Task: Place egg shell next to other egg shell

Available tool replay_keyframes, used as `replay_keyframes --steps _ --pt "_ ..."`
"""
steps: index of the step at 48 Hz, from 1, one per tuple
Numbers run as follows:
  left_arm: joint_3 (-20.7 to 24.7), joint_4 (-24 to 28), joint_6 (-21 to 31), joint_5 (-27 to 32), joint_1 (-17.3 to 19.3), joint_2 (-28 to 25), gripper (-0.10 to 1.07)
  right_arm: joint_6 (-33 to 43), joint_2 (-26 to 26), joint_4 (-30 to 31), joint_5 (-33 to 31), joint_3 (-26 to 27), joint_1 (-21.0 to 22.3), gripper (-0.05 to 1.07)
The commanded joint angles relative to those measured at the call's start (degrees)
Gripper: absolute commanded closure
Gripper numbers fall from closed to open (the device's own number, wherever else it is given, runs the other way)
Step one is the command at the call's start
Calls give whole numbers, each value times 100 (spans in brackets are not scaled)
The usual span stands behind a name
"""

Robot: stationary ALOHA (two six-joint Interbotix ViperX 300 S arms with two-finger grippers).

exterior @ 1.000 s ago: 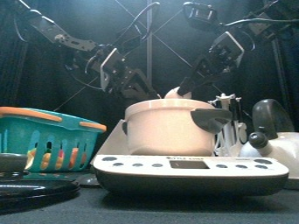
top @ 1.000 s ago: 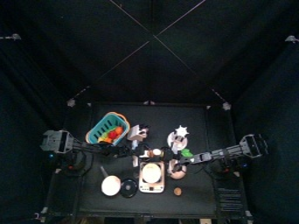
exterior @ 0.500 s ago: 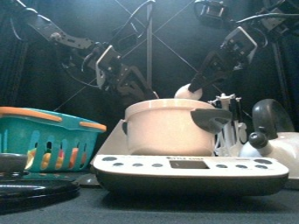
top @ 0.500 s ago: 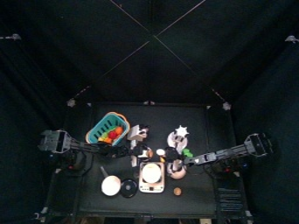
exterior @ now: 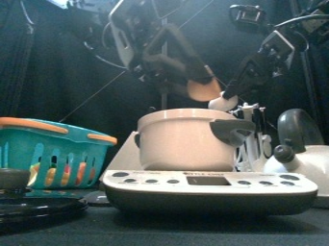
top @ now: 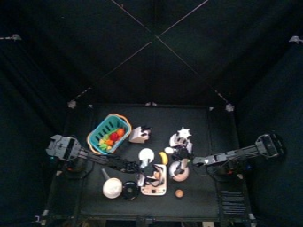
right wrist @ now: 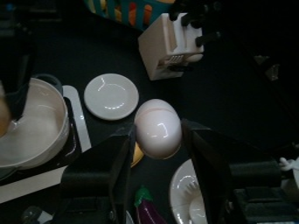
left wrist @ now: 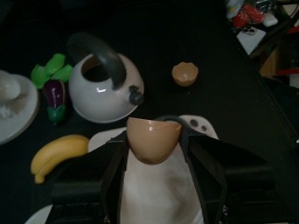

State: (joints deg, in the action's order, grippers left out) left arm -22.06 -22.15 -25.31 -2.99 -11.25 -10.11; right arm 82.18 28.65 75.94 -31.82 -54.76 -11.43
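One egg shell (left wrist: 153, 140) is a tan half shell, open side up, its rim tilted, gripped between the left gripper's (left wrist: 153, 149) jaws and held in the air above the white cooker (left wrist: 158, 188). The front view shows it (exterior: 202, 89) just above the pot. The other egg shell (left wrist: 184, 73), also tan with a jagged rim, lies alone on the black table (left wrist: 176, 35), in front of the kettle (left wrist: 103, 77), well apart from the held one.

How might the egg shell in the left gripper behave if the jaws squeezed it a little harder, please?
The egg shell is an open, thin-looking half, so it would probably crack. Its rounded sides might also slip between the left gripper jaws.
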Motion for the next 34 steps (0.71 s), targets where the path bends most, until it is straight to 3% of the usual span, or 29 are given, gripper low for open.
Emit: replay_keyframes --steps 1,18,34 --pt "536 0 0 35 -62 -202 25 18 105 -62 -9 26 -9 40" --pt "1661 53 -18 747 -123 -1107 23 9 105 -97 -9 9 -9 40" --pt "2101 53 -9 1072 -79 -1485 23 9 97 -97 -9 0 -9 40"
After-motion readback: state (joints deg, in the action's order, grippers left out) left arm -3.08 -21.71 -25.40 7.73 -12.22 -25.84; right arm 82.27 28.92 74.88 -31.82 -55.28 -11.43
